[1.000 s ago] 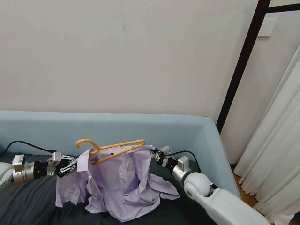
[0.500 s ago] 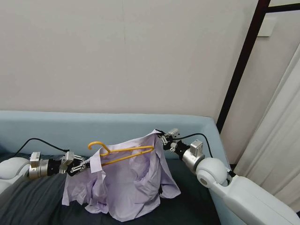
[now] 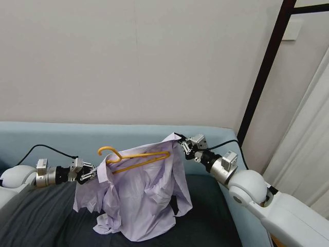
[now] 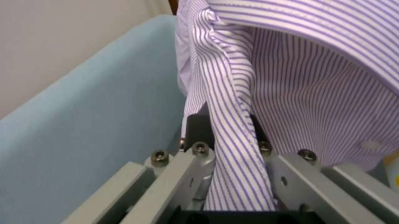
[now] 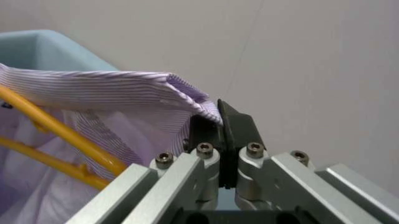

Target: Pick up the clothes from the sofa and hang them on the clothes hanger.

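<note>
Two closed pinches: left gripper (image 3: 93, 173) and right gripper (image 3: 180, 143) are each clamping a shirt (image 3: 146, 200) edge. Shirt is hanging between them above sofa (image 3: 51, 138); hanger (image 3: 139, 157) is lying along that span, hook nearer left gripper.

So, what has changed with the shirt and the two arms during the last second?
The right gripper went up and to the right, and the left gripper went slightly up and inward. This lifted the striped shirt and the yellow hanger higher over the sofa. Both jaws stay shut on the shirt, and nothing was let go.
</note>
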Available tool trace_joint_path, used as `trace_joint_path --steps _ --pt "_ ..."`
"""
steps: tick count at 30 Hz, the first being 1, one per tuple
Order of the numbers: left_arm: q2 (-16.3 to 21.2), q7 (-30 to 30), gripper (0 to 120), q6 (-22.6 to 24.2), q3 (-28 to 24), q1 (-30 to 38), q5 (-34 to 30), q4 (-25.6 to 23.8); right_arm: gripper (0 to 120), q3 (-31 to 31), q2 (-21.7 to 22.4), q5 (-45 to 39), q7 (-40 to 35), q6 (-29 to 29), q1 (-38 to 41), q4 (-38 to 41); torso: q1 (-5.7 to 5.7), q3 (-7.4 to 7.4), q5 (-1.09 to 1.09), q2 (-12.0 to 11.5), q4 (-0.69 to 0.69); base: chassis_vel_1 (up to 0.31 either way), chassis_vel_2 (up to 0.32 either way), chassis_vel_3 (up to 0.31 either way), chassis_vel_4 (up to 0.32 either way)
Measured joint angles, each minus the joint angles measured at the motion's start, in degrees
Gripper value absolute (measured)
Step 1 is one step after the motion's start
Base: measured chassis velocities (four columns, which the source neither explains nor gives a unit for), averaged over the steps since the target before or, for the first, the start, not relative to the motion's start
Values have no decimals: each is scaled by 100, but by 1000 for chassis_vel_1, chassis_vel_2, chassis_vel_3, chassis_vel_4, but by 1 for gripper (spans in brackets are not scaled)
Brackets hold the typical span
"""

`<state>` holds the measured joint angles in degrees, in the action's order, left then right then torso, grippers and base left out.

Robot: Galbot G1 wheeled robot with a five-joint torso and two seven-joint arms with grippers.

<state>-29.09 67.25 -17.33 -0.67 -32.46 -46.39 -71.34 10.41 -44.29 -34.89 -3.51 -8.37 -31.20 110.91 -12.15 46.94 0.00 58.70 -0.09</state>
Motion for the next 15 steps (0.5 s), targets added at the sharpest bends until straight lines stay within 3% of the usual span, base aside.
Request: trace_joint_path --steps 5,15 --pt "11 -5 2 23 12 -20 5 -20 0 -17 -9 -57 -28 6 -36 74 0 0 0 0 0 0 0 0 0" --pt "-167 -30 2 197 -3 -95 298 43 0 -16 -67 -459 576 930 31 233 0 0 -1 0 0 0 0 0 0"
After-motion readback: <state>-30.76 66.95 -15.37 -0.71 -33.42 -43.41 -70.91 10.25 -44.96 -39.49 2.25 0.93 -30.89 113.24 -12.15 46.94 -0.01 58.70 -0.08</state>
